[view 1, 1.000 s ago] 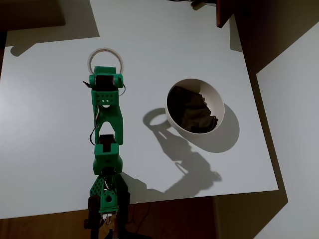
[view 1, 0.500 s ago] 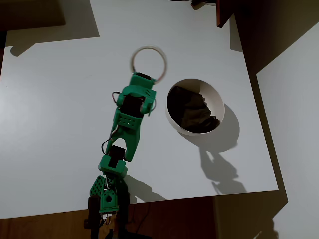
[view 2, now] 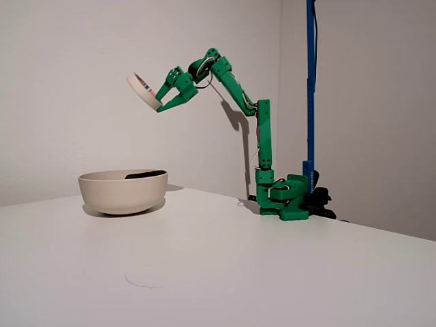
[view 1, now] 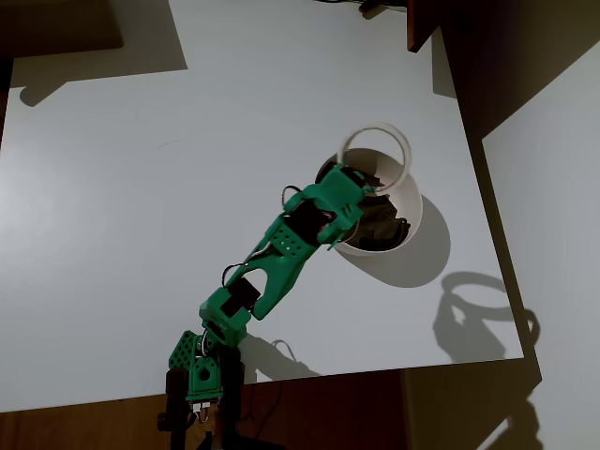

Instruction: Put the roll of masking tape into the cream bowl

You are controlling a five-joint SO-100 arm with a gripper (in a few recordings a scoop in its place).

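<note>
Up in the air, one roll of masking tape (view 2: 144, 91) hangs pinched at its lower edge in the green gripper (view 2: 161, 103), whose two fingers are clamped narrow on the ring's wall. From the fixed view the ring is tilted, neither flat nor fully on edge: its open face turns up and toward the left of the picture, away from the arm, and the axis through its hole slants the same way. It sits well above the cream bowl (view 2: 123, 191), roughly over the bowl's right half in that view. From the overhead view the roll of masking tape (view 1: 375, 155) shows as an almost full circle overlapping the upper rim of the cream bowl (view 1: 415, 208), with the gripper (view 1: 360, 185) reaching in from the lower left across the bowl's mouth. Counting things: one roll, one bowl, one green arm (view 2: 262, 136) bolted at the far edge of the white table (view 2: 272, 272). Dark cloth (view 1: 366, 216) lies inside the bowl. The ring's shadow falls on the table to the lower right of the bowl in the overhead view.
</note>
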